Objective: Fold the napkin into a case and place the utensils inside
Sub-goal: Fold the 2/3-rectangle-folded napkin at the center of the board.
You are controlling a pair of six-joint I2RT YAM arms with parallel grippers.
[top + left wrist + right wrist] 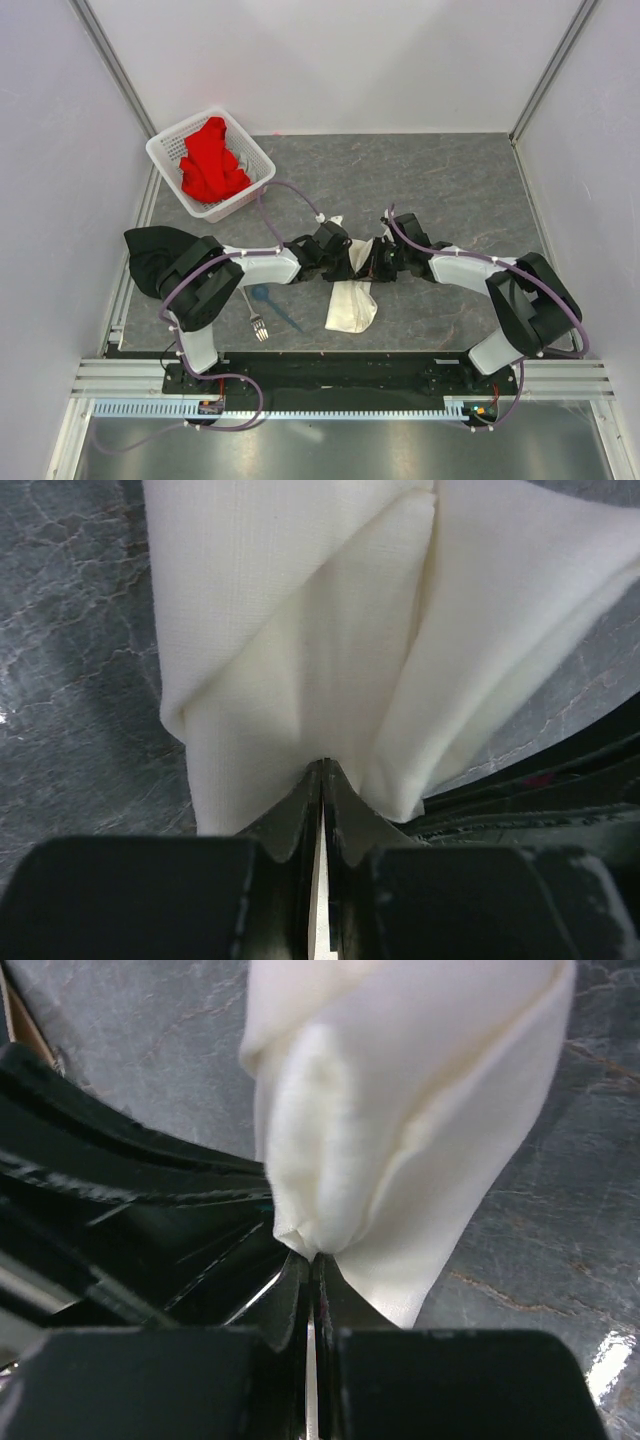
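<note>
Two grips: left fingers (pixel 288 822) and right fingers (pixel 332 1312) each clench the napkin (pixel 350 305) mid-length; we judge, to gather a fold.

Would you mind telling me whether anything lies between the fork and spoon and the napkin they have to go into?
Nothing visible does. Only bare table lies between the blue spoon, the fork beside it, and the napkin. The left end effector and right end effector are both shut on the napkin.
</note>
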